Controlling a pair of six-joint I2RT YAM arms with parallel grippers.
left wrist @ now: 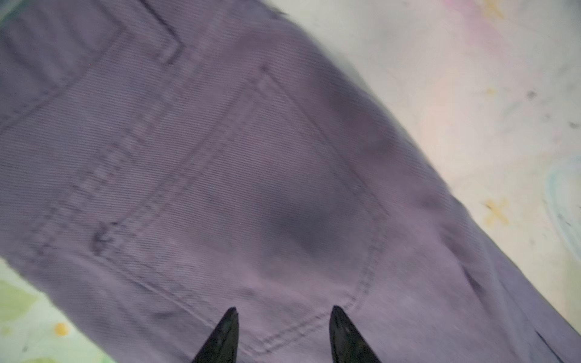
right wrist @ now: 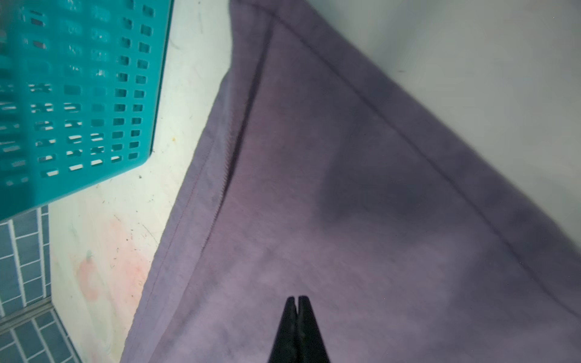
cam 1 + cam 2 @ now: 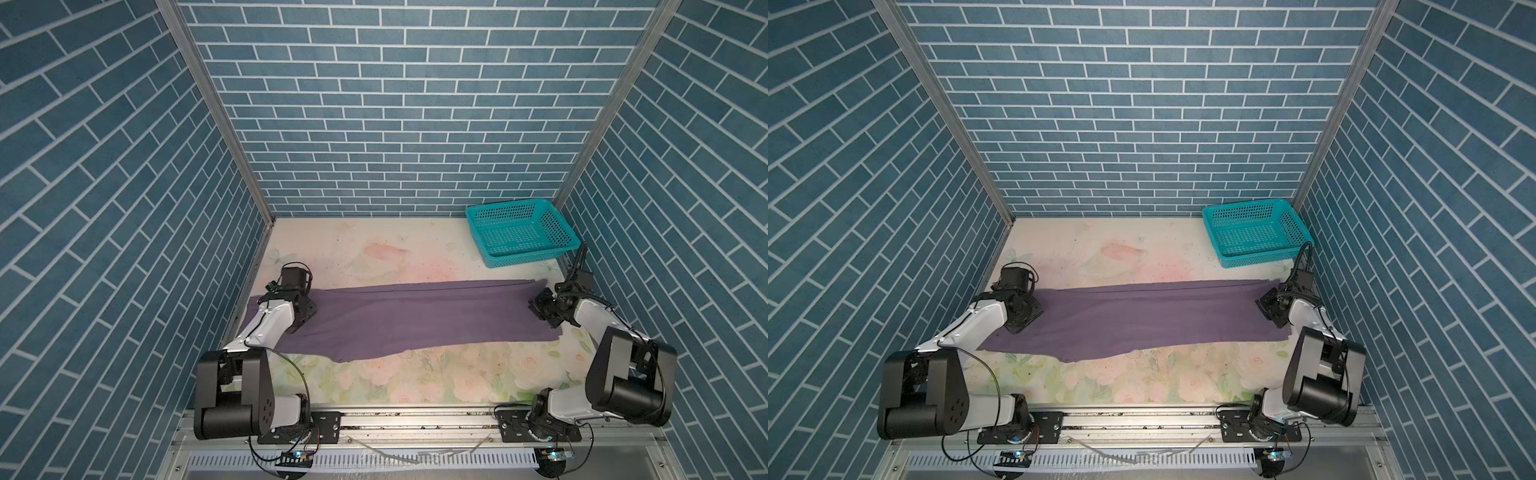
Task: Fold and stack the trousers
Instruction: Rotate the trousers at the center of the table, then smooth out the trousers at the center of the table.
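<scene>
Looking down at the table (image 3: 374, 249), I see the trousers (image 3: 399, 316) lying flat across it, one leg laid over the other, waist toward my left arm and hems toward my right; I judge the lengthwise fold done and the two ends set for bringing together; the left gripper (image 1: 284, 314) hangs over the back pocket (image 1: 267, 204) with its fingertips (image 1: 228, 330) spread and nothing between them, ready, I think, to take the waist; the right gripper (image 2: 297, 301) sits over the hem end, near the teal basket (image 2: 78, 94), tips pressed together; whether any cloth is caught there I cannot tell; in both top views the wrists hide the fingers, and much of the waist end lies under the left arm.
</scene>
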